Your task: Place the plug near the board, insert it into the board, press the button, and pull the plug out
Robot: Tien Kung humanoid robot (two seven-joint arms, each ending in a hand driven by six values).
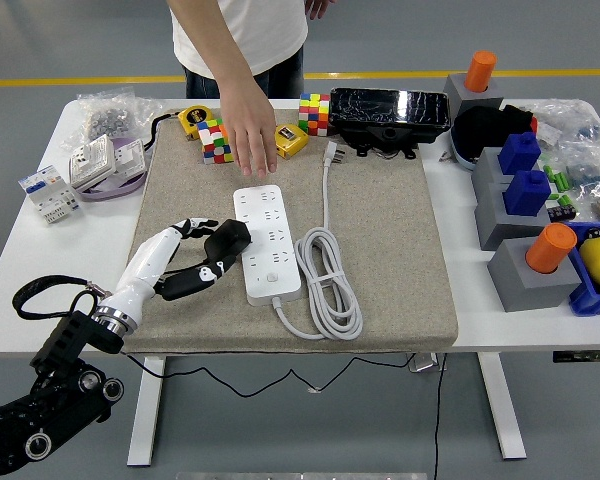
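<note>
Robotics lab: white table [480, 330], yellow floor line [100, 80], sorted test parts.

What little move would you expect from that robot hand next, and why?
Probably a short nudge right: the left hand holds the black plug just off the white power strip's left edge, not yet over a socket. A person's hand hovers above the strip's far end, so go slowly.

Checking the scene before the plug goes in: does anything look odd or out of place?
Yes: a person's hand reaches over the mat, hovering just beyond the power strip's far end, inside the workspace. The left hand holds the black plug against the strip's left edge, not in a socket. Nothing looks spilled or damaged.
</note>
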